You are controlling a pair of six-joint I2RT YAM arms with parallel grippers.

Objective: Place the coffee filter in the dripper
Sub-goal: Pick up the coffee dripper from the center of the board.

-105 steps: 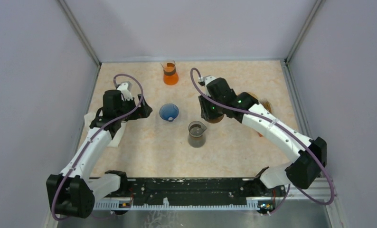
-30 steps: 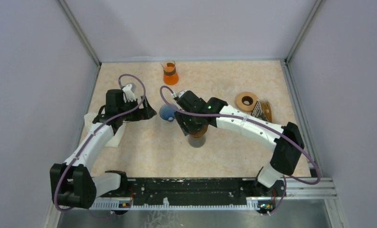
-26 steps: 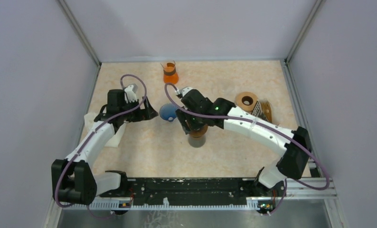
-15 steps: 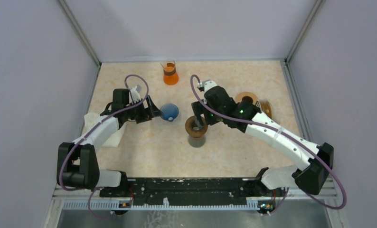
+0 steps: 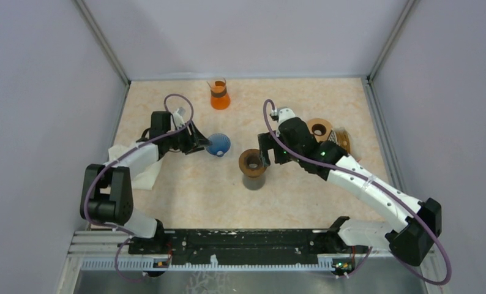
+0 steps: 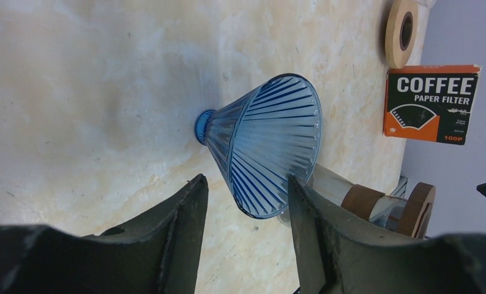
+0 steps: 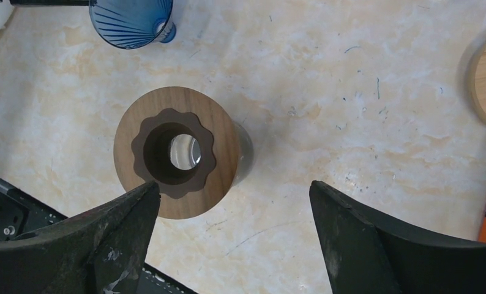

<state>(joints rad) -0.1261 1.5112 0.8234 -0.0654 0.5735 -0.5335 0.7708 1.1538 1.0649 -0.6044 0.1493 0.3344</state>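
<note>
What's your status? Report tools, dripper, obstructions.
Left tool open astride blue dripper. Right tool open, empty, above wooden ring. Filter box at right; dripper holds no filter. Nothing blocking.

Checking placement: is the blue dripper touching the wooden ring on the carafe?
Apart. Right wrist view shows bare table between the blue dripper and the wooden ring.

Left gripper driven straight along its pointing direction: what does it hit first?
The dripper, standing upright just ahead of the left gripper, its rim partly between the open fingers. How soon they would touch is hard to judge.
</note>
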